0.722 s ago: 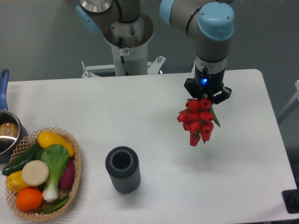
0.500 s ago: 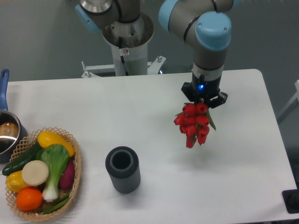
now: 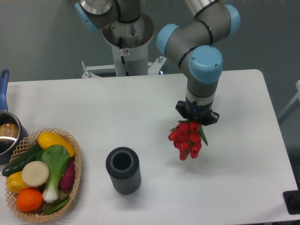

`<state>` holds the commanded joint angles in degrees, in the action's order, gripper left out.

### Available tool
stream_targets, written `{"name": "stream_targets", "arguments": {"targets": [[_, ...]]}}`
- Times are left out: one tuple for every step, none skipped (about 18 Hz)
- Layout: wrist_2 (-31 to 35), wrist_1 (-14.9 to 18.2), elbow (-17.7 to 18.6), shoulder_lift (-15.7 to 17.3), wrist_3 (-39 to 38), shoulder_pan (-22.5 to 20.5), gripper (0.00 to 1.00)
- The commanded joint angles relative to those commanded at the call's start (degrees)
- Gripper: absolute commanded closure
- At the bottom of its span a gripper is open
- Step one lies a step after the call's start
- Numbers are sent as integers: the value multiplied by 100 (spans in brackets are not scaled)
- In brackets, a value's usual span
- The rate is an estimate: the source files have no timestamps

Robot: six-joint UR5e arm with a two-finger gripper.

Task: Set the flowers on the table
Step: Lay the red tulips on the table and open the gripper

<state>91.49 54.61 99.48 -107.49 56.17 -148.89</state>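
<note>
While gripper (image 3: 194, 119) is clamping flowers (image 3: 186, 139) by stems, buds hanging above table (image 3: 140, 117), right of grey cylinder (image 3: 123, 170); releasing too high is risking bunch bouncing, rolling.

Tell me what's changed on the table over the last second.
The gripper, still shut on the flowers, has carried them toward the camera and a little left in the picture. The grey cylinder, basket and pot stayed put.
</note>
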Motion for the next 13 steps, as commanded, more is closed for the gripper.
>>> {"name": "stream_targets", "arguments": {"targets": [[18, -203, 123, 9, -1, 18, 0], [35, -344, 194, 18, -1, 18, 0], [27, -415, 212, 35, 17, 18, 0], [35, -424, 204, 53, 0, 18, 0], [35, -425, 204, 70, -18, 18, 0], [35, -425, 221, 114, -10, -8, 0], [27, -425, 265, 158, -9, -9, 0], [18, -433, 291, 211, 17, 0, 0], [18, -433, 300, 237, 26, -9, 0], [18, -433, 300, 255, 26, -17, 0], [18, -433, 300, 272, 26, -26, 0], [18, -425, 300, 307, 26, -17, 0], [35, -425, 300, 325, 17, -17, 0]]}}
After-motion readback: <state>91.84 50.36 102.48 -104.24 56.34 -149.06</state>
